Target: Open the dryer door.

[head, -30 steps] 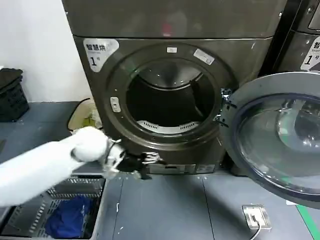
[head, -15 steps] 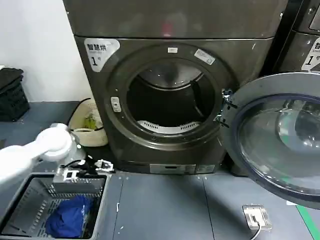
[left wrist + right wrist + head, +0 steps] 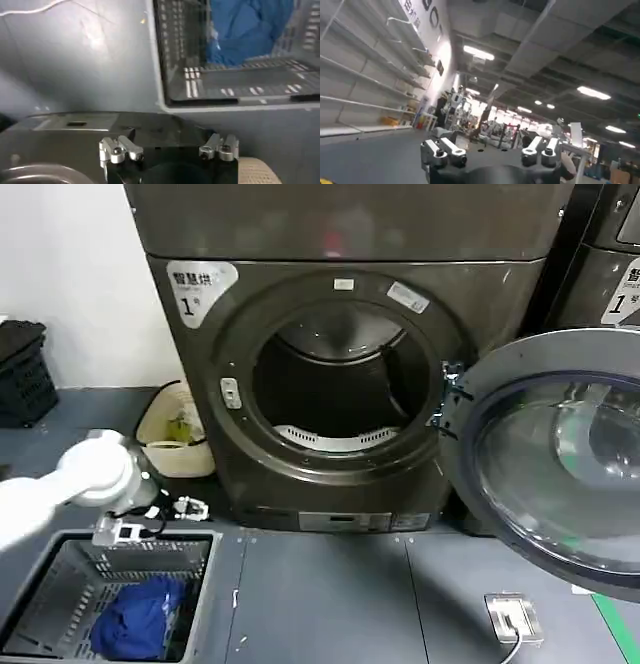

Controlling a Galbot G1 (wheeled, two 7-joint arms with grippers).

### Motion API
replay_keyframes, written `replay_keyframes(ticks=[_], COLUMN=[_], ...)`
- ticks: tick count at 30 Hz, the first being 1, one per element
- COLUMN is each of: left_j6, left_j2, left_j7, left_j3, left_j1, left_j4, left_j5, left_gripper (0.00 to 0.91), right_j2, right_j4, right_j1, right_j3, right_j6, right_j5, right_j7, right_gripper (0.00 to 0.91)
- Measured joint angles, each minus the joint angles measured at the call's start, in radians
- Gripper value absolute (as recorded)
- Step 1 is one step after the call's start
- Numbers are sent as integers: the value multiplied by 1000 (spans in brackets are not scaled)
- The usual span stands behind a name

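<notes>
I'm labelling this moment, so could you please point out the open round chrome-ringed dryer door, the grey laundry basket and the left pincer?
Round chrome-ringed dryer door (image 3: 560,464): head view, tinted glass.
Grey slatted laundry basket (image 3: 70,569): head view, inner wall.
Left pincer (image 3: 150,522): head view, between fingertips.

The grey floor (image 3: 330,594) carries the dark dryer (image 3: 340,384) at twelve o'clock, a grey laundry basket (image 3: 60,584) at seven o'clock, a cream bucket (image 3: 175,429) at nine o'clock, and a small socket box (image 3: 512,617) at five o'clock.
</notes>
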Motion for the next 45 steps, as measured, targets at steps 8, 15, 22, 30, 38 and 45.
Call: replay_keyframes(ticks=[8, 15, 22, 30, 38, 45], left_j6=[1, 2, 2, 2, 2, 2], left_j2=[41, 91, 124, 164, 201, 242], left_j7=[-14, -14, -11, 7, 7, 7], left_j3=[-12, -23, -58, -162, -345, -497], left_j1=[-3, 39, 114, 246, 422, 592], left_j4=[65, 82, 84, 85, 70, 67], left_j5=[15, -20, 6, 19, 18, 16], left_gripper=[907, 907, 907, 907, 907, 907], right_j2=[0, 0, 0, 0, 0, 0], right_j4=[-6, -7, 0, -4, -6, -9], right_j1=[-1, 7, 9, 8, 9, 11], right_j3=[-7, -17, -25, -24, -34, -39], right_j6=[17, 22, 27, 26, 23, 25], right_j5=[0, -1, -2, -7, -5, -5], right_j7=[-7, -9, -13, -9, -6, -6], right_gripper=[907, 907, 907, 907, 907, 907])
